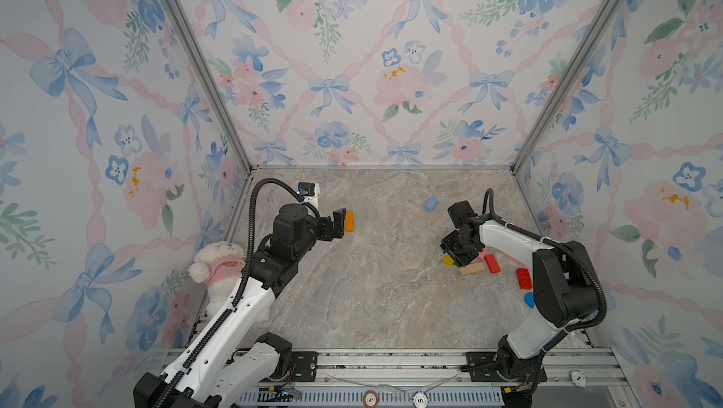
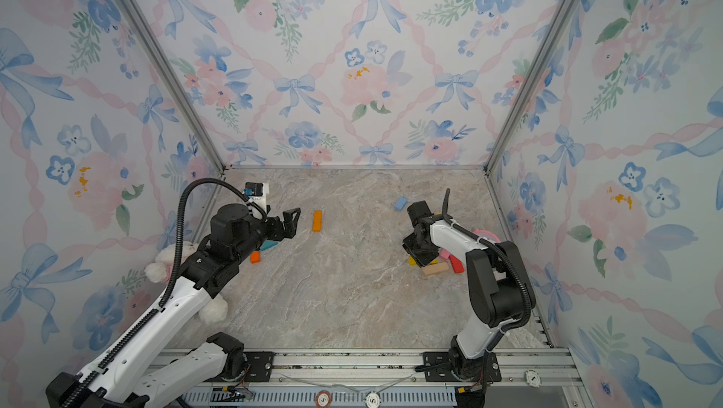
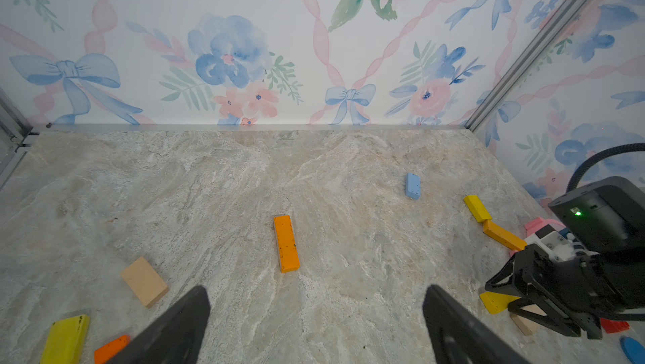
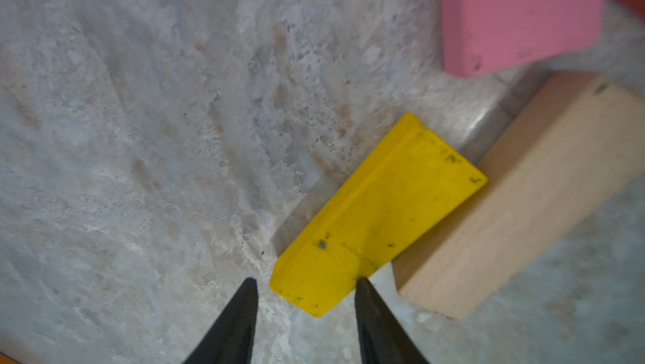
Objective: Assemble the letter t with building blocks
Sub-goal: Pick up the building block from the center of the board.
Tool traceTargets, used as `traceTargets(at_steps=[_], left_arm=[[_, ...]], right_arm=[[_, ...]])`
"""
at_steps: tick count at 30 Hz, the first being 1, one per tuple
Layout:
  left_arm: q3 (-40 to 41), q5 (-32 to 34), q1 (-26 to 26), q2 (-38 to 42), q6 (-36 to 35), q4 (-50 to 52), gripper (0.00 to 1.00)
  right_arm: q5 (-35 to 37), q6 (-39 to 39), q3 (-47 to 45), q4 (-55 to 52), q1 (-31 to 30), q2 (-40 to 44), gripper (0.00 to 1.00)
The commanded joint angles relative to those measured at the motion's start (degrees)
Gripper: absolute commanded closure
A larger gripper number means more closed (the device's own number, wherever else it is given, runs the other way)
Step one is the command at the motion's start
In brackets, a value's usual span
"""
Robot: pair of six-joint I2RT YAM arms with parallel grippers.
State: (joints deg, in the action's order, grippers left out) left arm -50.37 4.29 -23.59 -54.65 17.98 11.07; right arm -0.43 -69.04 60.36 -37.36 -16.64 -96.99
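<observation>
Okay, right gripper (image 4: 306,280), jaws half-open, straddles the end of the yellow block (image 4: 377,212) near the counter's (image 1: 371,288) right edge — block skewed, touching the bare-wood block (image 4: 523,198). I'd square up across it, then lift straight. Left gripper (image 3: 316,289) — jaws wide, empty, near the orange block (image 3: 287,243).

A robot test cell in a lab, dressed as a nursery — floral wallpaper panels (image 1: 352,53) sit in bare aluminium posts (image 1: 197,57) around a marble-look tabletop (image 1: 371,308). Along its near edge runs a slotted metal rail (image 1: 391,361) with arm bases (image 1: 508,363) bolted on and loose wiring (image 1: 281,389) — a plush toy (image 1: 219,265) lies at the left edge.
</observation>
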Motion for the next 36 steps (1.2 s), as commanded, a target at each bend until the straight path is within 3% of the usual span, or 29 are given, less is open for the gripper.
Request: traceTargets(at_steps=[1,13,24,31,36], left_arm=[[0.4,0.6,0.4,1.0,-1.0,1.3,0.02],[0.6,-1.5,1.4,1.1,0.0,1.3,0.02],[1.2,-3.5,3.9,2.2,0.8,1.3,0.02],[1.3,-3.3,3.9,2.6,0.5,1.3,0.02],[1.5,-3.1,4.1,2.7,0.2,1.3,0.02]], right_arm=[[1.7,0.1,-2.1,-2.4,1.3,-2.4,0.50],[1.8,-0.3,-3.4,-5.1,1.6,4.8,0.44],[1.4,1.0,-2.6,-3.5,3.2,-0.4,0.45],[2.0,1.5,-3.2,-3.6,3.5,-0.5,0.49],[2.4,3.0,-3.1,-3.9,3.7,-0.5,0.62]])
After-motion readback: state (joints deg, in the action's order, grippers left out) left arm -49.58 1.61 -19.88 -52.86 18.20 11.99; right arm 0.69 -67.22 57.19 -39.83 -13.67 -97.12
